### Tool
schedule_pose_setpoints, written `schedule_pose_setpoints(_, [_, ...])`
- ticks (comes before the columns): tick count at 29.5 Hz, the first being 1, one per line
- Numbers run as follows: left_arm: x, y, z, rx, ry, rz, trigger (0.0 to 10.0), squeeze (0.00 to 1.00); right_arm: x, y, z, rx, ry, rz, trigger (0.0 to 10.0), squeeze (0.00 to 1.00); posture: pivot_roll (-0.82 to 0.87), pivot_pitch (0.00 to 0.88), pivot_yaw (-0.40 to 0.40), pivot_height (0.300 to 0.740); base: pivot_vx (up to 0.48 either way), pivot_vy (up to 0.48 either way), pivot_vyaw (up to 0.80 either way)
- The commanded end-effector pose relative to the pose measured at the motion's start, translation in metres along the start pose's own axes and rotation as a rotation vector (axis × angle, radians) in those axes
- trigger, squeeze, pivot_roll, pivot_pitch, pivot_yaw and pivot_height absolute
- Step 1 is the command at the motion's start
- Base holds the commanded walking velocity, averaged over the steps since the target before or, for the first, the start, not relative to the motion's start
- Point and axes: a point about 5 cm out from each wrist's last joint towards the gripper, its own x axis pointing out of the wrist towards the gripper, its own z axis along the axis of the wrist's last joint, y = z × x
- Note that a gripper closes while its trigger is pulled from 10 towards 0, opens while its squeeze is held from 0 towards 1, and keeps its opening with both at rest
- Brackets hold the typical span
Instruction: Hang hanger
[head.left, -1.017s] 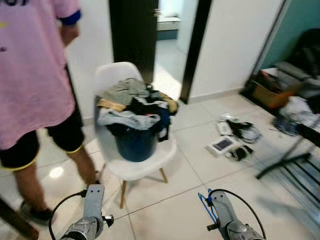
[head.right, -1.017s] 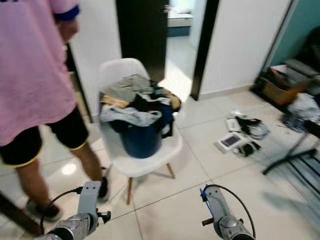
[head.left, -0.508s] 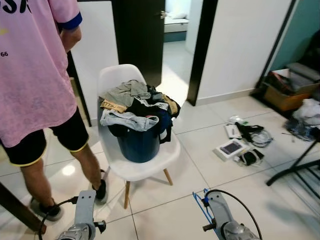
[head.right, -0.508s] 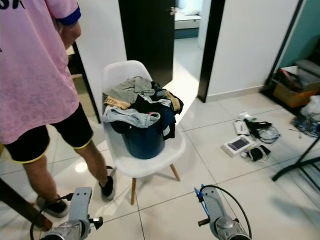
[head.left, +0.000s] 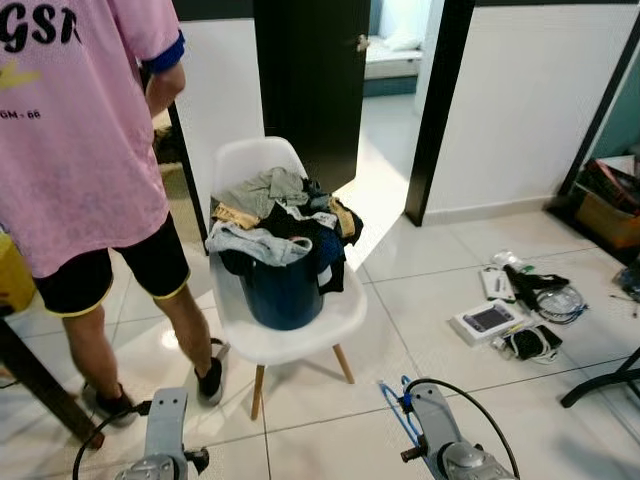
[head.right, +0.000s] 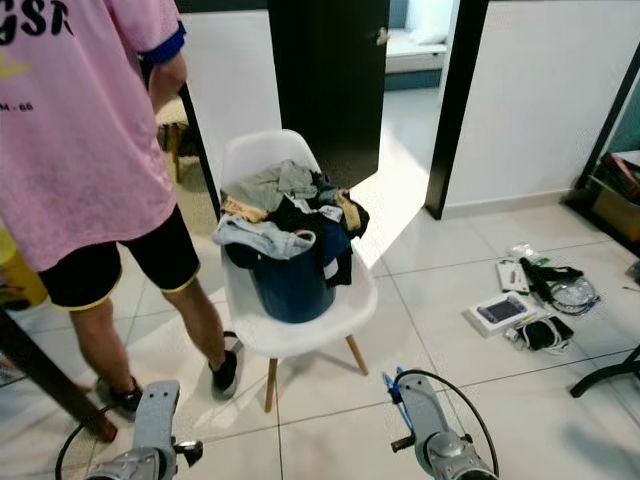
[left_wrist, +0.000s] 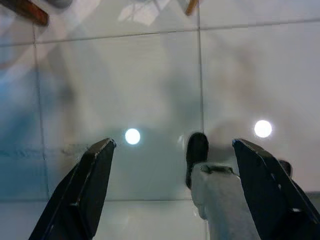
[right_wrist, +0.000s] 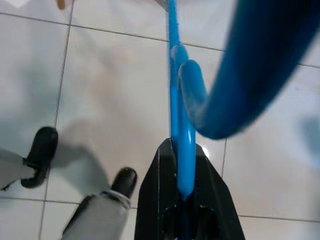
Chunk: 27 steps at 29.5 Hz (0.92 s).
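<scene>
Here the right gripper (right_wrist: 182, 165) hangs low over the tiled floor (head.left: 420, 330), its two black fingers pressed together on one blue hanger (right_wrist: 176, 115), while the left gripper (left_wrist: 170, 185) hangs beside it with its two fingers spread wide and nothing between them. Ahead stands one white chair (head.left: 265, 330) carrying one dark blue bucket (head.left: 283, 293) heaped with clothes (head.left: 275, 210). One person in a pink shirt (head.left: 85, 130) stands just beside the chair, and a few gadgets and cables (head.left: 520, 310) lie on the floor to the robot's right.
</scene>
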Motion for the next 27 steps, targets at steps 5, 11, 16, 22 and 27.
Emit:
schedule_pose_setpoints(5, [0.000,0.000,0.007,0.010,-0.021,-0.004,10.0,0.00,0.000,-0.004,0.003,-0.006,-0.006,-0.008,10.0,0.00,0.01,0.000,0.005,0.740,0.000,-0.434,0.00])
schedule_pose_setpoints(11, [0.000,0.001,0.011,-0.015,-0.050,0.010,10.0,0.00,0.000,-0.004,0.004,-0.005,-0.008,-0.010,10.0,0.00,0.01,0.000,0.006,0.740,0.000,-0.146,0.00])
schedule_pose_setpoints(16, [0.000,0.005,0.016,0.009,-0.080,0.023,10.0,0.00,0.000,-0.004,0.005,0.000,-0.010,-0.010,10.0,0.00,0.01,0.000,0.009,0.740,0.000,0.000,0.00])
schedule_pose_setpoints(22, [-0.001,0.011,0.020,-0.009,-0.111,0.045,10.0,0.00,0.000,-0.004,0.006,0.004,-0.014,-0.011,10.0,0.00,0.01,0.000,0.009,0.740,0.127,0.000,0.00])
schedule_pose_setpoints(27, [-0.001,0.012,0.022,-0.004,-0.120,0.054,10.0,0.00,0.000,-0.004,0.007,0.006,-0.017,-0.010,10.0,0.00,0.01,0.000,0.011,0.740,0.268,0.000,0.00])
